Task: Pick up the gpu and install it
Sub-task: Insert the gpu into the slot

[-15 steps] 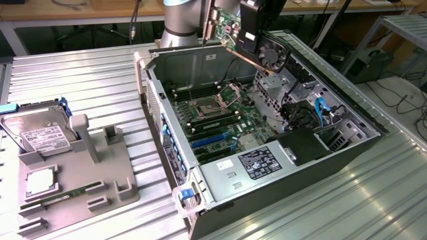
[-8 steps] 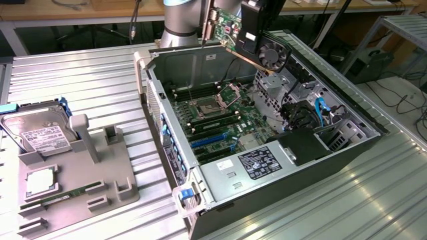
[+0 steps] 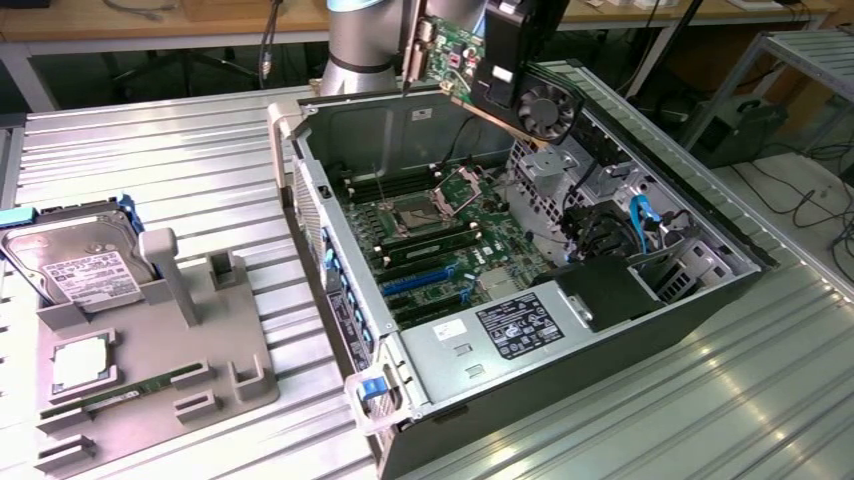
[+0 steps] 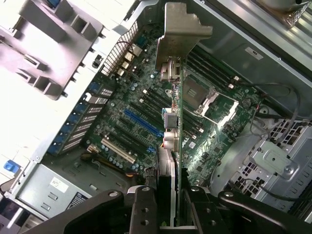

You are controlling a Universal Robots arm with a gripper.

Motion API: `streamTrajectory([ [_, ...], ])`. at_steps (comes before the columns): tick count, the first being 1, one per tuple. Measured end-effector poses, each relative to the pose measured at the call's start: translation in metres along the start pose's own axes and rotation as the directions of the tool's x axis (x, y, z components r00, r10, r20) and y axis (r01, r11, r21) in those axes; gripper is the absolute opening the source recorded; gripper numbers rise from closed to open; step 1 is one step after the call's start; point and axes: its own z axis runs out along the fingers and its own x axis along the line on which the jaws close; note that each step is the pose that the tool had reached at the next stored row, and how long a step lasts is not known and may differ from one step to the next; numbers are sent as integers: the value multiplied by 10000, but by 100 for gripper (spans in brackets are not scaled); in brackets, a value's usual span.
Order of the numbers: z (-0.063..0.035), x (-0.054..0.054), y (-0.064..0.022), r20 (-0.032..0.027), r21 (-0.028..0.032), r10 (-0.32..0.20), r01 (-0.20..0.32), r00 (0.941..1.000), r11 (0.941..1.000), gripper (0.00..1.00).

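Ribbed metal table (image 3: 160, 160), desks w/ cables behind, open PC case (image 3: 387, 130) mid-table. gpu (image 3: 451, 45) — green board, black fan, pale bracket — hangs above case, pinched edge-on btw gripper (image 4: 168, 207) jaws.

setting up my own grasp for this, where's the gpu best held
Across its two flat faces, at the end away from the bracket: the gpu is thin, so the claw can pinch it there, as it does now. That likely leaves the bracket end free to lead into the case.
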Motion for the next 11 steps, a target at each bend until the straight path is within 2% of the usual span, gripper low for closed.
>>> streamTrajectory([
  [11, 0, 6, -9, -4, -5, -423, 423, 9991, 9991, 27],
])
